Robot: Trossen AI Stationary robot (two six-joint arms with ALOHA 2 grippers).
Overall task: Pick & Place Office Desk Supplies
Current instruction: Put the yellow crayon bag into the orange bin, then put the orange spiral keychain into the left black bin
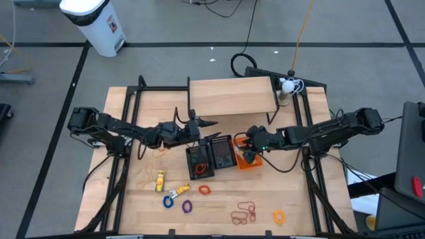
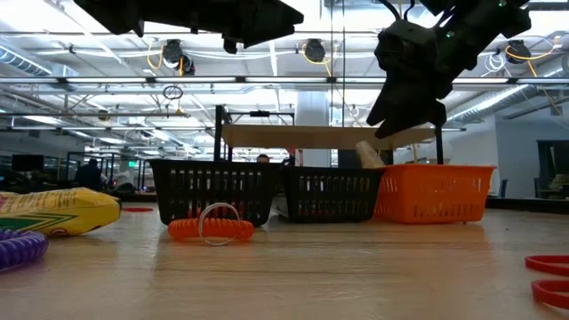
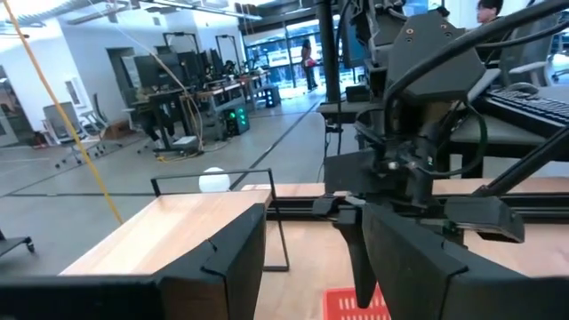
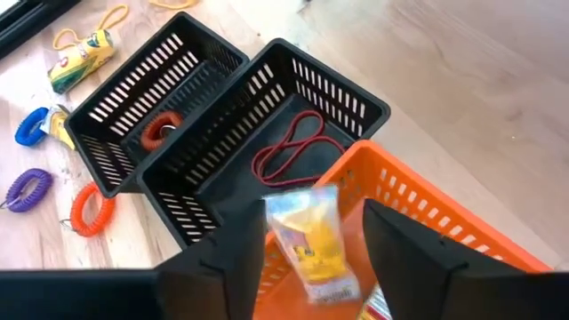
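Now the right end effector (image 4: 307, 253) hangs over the orange basket (image 4: 418, 209), fingers parted, a yellow packet (image 4: 309, 240) btwn them, probably just let go. Hold steady above the basket. Left end effector (image 1: 199, 125) waits, half-parted, empty.

Desk supplies, some binned, most loose on the tabletop

A yellow packet (image 4: 311, 244) shows tilted over the orange basket (image 4: 427, 222). Dark red elastic loops (image 4: 289, 151) lie in the middle black basket (image 4: 347, 98), an orange coil (image 4: 160, 129) in the outer black basket (image 4: 133, 98). Loose: yellow crayon box (image 1: 161, 180), blue ring (image 1: 169, 201), purple coil (image 1: 186, 206), orange coil ring (image 1: 204, 190), red loops (image 1: 244, 213), orange loop (image 1: 279, 216).
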